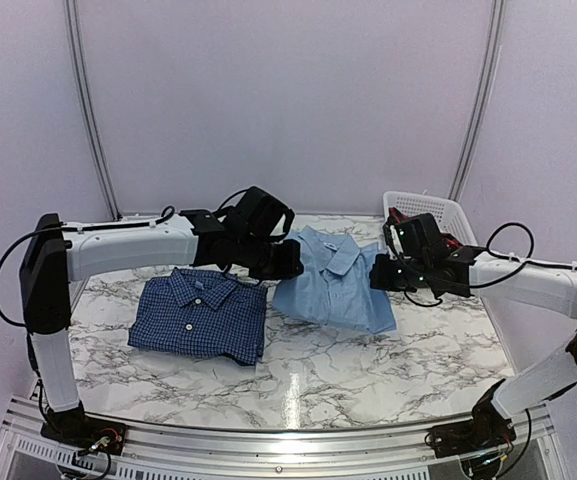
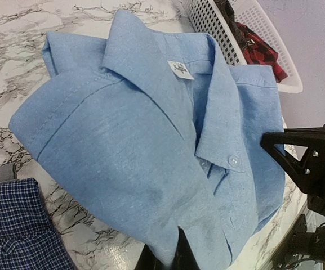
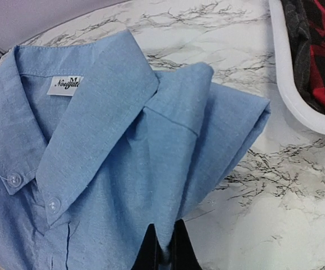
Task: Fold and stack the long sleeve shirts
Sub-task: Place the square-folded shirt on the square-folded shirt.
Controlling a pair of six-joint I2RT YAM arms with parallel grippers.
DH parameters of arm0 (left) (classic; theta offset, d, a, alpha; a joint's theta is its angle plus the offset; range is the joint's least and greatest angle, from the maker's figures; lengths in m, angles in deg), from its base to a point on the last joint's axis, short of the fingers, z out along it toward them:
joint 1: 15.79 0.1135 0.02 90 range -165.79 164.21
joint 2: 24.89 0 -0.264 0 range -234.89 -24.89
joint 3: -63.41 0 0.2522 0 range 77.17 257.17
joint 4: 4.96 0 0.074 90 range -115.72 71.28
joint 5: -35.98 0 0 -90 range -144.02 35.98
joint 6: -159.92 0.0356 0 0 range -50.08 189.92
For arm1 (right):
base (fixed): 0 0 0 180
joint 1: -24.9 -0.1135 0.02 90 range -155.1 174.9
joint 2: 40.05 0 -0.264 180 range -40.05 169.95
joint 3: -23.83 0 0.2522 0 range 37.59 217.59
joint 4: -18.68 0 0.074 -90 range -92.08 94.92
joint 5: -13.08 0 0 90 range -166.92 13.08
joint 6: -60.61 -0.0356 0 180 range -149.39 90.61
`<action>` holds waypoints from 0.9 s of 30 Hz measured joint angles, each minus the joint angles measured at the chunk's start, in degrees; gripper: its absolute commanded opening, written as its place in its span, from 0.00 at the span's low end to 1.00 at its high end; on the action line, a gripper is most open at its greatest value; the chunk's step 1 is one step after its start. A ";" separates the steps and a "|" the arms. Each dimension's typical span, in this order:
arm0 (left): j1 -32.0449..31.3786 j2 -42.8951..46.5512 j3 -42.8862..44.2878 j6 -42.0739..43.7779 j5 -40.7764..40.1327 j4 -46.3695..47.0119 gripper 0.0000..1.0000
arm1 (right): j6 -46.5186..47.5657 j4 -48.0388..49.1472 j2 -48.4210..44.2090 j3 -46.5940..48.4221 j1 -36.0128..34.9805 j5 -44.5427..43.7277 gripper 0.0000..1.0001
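The folded light blue shirt (image 1: 333, 280) hangs lifted between both grippers, right of table centre, collar toward the back. My left gripper (image 1: 280, 262) is shut on its left edge; in the left wrist view (image 2: 173, 253) the cloth (image 2: 134, 140) drapes over the fingers. My right gripper (image 1: 380, 273) is shut on its right edge; in the right wrist view (image 3: 163, 250) the cloth (image 3: 106, 157) is pinched between the dark fingertips (image 3: 180, 247). The folded dark blue checked shirt (image 1: 203, 315) lies flat on the table at the left, and its corner shows in the left wrist view (image 2: 16, 230).
A white plastic basket (image 1: 433, 215) with a red-and-black plaid garment (image 3: 320, 50) stands at the back right, close behind the right arm. The marble table (image 1: 368, 370) reaches the metal rail at the near edge. Grey walls enclose the back.
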 measured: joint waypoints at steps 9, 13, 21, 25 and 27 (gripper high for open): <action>2.97 13.75 -12.07 0.55 -2.67 -1.66 0.00 | -2.60 -1.03 0.70 6.62 -7.06 0.50 0.00; 6.54 20.81 -19.50 0.68 -3.45 -3.15 0.00 | -5.01 0.96 3.54 9.38 -11.93 0.42 0.00; 13.51 32.15 -31.08 2.01 -3.96 -6.54 0.00 | -9.16 4.42 16.02 17.77 -20.94 -0.83 0.00; 17.66 36.28 -33.81 3.17 -4.00 -9.01 0.00 | -10.64 5.68 21.86 23.39 -24.00 -1.01 0.00; 19.52 37.86 -34.62 3.91 -4.00 -10.34 0.00 | -11.41 6.34 23.98 25.49 -24.94 -0.83 0.00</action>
